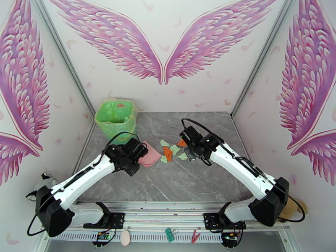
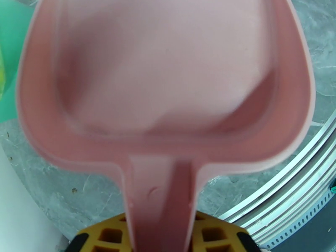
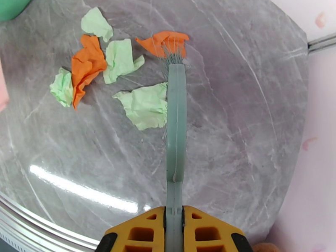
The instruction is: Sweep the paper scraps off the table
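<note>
The paper scraps (image 1: 170, 151), mint green and orange, lie in a loose cluster mid-table between my two grippers. My left gripper (image 1: 135, 159) is shut on the handle of the pink dustpan (image 1: 150, 155), whose mouth faces the scraps. In the left wrist view the dustpan (image 2: 168, 80) looks empty, its handle pinched in the left gripper (image 2: 161, 242). My right gripper (image 3: 174, 232) is shut on the teal brush (image 3: 176, 122). Its bristles touch an orange scrap (image 3: 164, 42), with a mint scrap (image 3: 145, 106) against the brush's left side. More scraps (image 3: 86, 66) lie farther left.
A bin lined with a green bag (image 1: 116, 118) stands at the table's far left corner, just behind the dustpan. The grey marble table (image 1: 189, 181) has aluminium edges and walls close on three sides. Bare tabletop (image 3: 235, 122) extends right of the brush.
</note>
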Robot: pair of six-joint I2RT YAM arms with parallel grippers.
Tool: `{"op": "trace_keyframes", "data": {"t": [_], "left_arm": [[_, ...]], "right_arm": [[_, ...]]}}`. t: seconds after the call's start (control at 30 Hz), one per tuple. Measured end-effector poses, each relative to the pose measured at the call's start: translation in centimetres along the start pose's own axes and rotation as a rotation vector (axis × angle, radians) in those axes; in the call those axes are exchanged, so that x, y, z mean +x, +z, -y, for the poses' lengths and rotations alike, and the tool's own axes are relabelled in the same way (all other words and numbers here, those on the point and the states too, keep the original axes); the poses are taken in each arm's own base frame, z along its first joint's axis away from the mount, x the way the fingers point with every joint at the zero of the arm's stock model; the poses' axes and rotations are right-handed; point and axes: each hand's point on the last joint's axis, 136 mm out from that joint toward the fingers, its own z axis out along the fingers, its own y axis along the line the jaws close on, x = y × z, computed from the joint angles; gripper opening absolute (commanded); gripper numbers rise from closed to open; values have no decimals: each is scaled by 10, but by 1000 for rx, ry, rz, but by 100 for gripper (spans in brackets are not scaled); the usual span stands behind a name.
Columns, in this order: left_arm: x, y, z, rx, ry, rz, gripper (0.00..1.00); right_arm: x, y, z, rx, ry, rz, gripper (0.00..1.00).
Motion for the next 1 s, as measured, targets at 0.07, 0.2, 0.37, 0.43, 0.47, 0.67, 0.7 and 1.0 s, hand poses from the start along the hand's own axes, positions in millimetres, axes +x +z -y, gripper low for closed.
{"op": "trace_keyframes", "data": {"t": [0.07, 0.2, 0.37, 0.43, 0.47, 0.67, 0.7, 1.0], "left_arm": [[2, 13, 3, 6, 7, -22, 0], [-1, 12, 3, 5, 14, 4, 0], [-10, -11, -1, 4, -1, 120, 0], [-11, -20, -2, 4, -10, 162, 0], [-11, -22, -3, 5, -12, 172, 0], [-5, -13, -1, 12, -15, 159, 0], [-3, -11, 0, 15, -15, 153, 0], [-5, -9, 2, 25, -14, 156, 0]], "right_arm": [[-14, 2, -3, -8, 4, 4, 0], [-55, 4, -17, -117, 65, 49, 0], [-110, 4, -43, -328, 196, 135, 0], [-130, 9, -58, -432, 252, 149, 0], [-137, 13, -65, -476, 273, 150, 0], [-152, 78, -104, -684, 432, 35, 0], [-150, 91, -107, -706, 468, 10, 0], [-117, 149, -94, -789, 690, -104, 0]]}}
